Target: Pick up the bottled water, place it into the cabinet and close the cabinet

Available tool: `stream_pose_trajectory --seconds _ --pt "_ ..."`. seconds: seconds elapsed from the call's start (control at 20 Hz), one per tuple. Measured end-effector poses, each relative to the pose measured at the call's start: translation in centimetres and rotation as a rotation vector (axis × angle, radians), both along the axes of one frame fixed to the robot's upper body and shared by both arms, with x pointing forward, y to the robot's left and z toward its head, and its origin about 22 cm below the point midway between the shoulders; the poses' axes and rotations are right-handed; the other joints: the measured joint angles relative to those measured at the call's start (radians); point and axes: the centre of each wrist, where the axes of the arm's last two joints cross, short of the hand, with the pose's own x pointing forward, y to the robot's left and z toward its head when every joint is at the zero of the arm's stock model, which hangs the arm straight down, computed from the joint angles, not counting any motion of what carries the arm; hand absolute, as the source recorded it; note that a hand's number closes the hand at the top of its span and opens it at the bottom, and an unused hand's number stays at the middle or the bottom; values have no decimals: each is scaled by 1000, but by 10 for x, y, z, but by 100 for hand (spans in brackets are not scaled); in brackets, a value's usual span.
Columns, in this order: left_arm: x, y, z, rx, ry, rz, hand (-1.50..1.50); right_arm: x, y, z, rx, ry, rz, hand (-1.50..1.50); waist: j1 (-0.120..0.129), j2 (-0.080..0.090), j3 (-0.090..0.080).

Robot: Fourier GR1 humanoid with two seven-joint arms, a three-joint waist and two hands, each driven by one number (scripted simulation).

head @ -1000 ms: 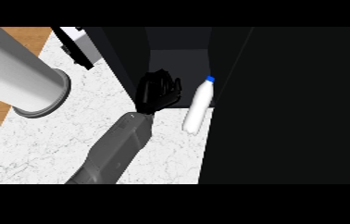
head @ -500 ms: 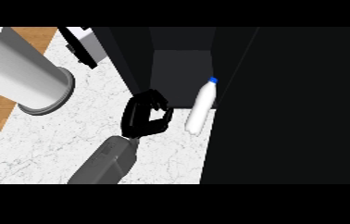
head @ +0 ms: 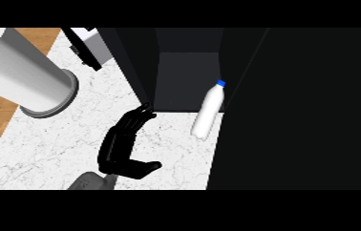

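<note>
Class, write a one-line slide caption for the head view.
Open black left hand on the white marble counter, apart from the white blue-capped water bottle at the dark open cabinet.

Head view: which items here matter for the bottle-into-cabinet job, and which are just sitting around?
Job:
- white plastic water bottle with blue cap, standing at the cabinet's mouth
- dark cabinet, its door open
- black hand, open, on the counter left of the bottle, not touching it

Just there:
- large grey cylinder at the left
- white marble counter
- white and black object at the top left, unclear what
</note>
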Motion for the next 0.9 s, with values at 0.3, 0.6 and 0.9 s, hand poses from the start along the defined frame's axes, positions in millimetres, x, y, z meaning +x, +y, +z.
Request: stream_pose_trajectory --seconds 0.3,0.6,0.9 --pt "-38 52 10 31 -18 58 -150 7 23 -9 42 69 113 150 8 -2 -1" --pt "-63 104 26 112 -43 133 -150 17 54 -14 97 131 231 150 9 -2 -2" --pt "-79 132 44 168 -76 143 -150 28 92 -9 129 161 367 150 14 -5 -4"
